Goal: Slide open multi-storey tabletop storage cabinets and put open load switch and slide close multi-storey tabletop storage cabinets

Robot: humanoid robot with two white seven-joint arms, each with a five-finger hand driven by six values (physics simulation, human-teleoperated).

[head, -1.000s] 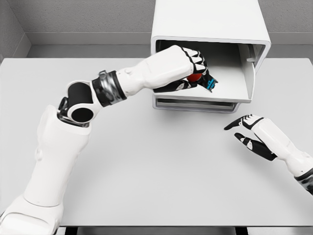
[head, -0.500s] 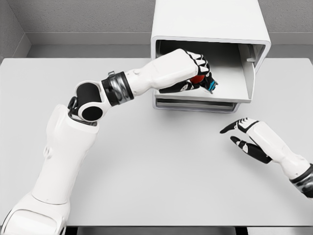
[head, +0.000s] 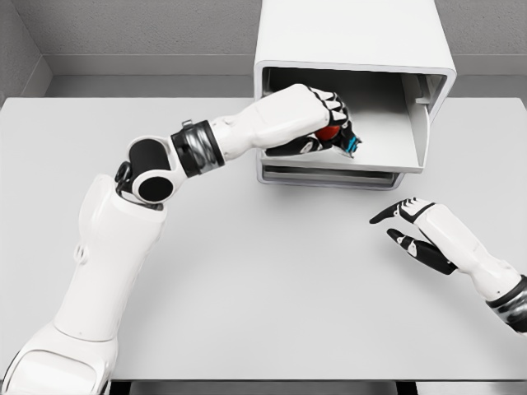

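A white multi-storey cabinet [head: 354, 37] stands at the back of the table with its upper drawer [head: 387, 136] slid out toward me. My left hand [head: 329, 123] reaches over the drawer's front left part, fingers curled around the load switch [head: 342, 138], a small red and blue part that is mostly hidden by the fingers. The switch hangs just above the drawer floor. My right hand [head: 408, 226] hovers over the table in front of the cabinet's right side, fingers spread, holding nothing.
The grey table [head: 272, 288] stretches wide in front of the cabinet. A lower drawer [head: 325, 175] sits closed under the open one. A grey wall runs behind the cabinet.
The left hand has stayed in nearly the same place in the drawer with the switch. The right hand has drifted slightly left and down over the table.
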